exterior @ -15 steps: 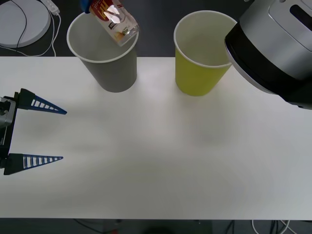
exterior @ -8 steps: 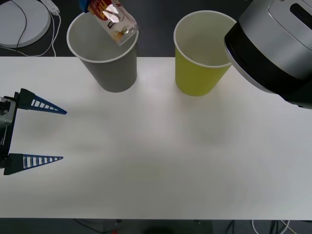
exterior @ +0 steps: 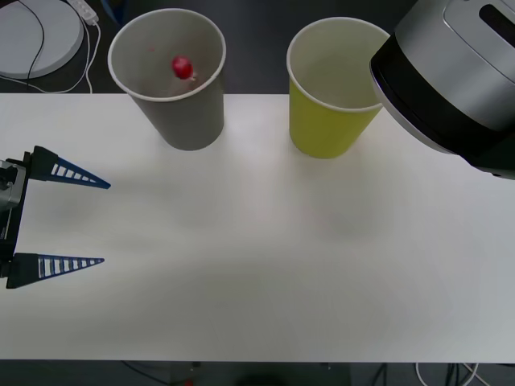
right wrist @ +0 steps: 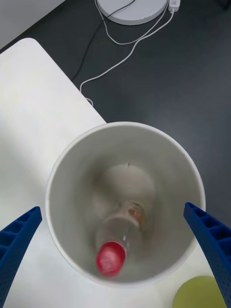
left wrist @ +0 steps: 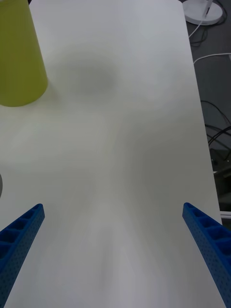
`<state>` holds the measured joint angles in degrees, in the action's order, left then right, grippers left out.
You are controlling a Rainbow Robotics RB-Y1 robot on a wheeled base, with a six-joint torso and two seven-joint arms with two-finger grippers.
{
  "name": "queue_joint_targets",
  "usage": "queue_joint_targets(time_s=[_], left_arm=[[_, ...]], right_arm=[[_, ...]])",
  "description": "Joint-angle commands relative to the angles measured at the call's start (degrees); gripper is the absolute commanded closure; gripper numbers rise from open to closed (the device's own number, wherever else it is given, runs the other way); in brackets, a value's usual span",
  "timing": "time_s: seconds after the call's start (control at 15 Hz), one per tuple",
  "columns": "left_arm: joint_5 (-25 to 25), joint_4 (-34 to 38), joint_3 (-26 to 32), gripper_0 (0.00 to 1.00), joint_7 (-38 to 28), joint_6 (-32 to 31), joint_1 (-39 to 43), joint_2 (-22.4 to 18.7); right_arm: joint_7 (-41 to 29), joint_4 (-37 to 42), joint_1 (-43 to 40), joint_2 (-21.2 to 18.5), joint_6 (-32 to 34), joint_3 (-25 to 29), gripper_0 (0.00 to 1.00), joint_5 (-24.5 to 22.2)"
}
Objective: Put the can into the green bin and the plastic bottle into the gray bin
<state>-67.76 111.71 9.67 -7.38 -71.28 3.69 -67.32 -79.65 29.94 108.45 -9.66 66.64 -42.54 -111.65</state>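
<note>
The gray bin stands upright at the table's back left. Inside it lies the plastic bottle, red cap up; the bottle leans against the wall of the gray bin. My right gripper hangs open straight above that bin's mouth, holding nothing. The green bin stands upright to the right of the gray one, its pale inside showing. The can is out of view. My left gripper rests open and empty over the table's left edge, with the green bin far off from it.
The white table spreads bare in front of both bins. A white round base with a cable lies on the dark floor behind the table's back left. My right arm's silver and black body overhangs the back right.
The bottle was held tilted over the gray bin's rim; it has been let go and now lies inside the bin. The left arm has not moved.
</note>
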Motion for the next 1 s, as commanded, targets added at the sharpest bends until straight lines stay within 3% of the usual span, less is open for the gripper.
queue_joint_targets(time_s=[0.07,1.0], left_arm=[[0.0,0.0,0.0,0.0,0.0,0.0,0.0,0.0],[0.0,0.0,0.0,0.0,0.0,0.0,0.0,0.0]], right_arm=[[-0.07,0.03,0.01,-0.01,-0.01,0.0,0.0,0.03],[0.99,1.52,-1.31,-1.24,-0.01,0.0,0.0,1.7]])
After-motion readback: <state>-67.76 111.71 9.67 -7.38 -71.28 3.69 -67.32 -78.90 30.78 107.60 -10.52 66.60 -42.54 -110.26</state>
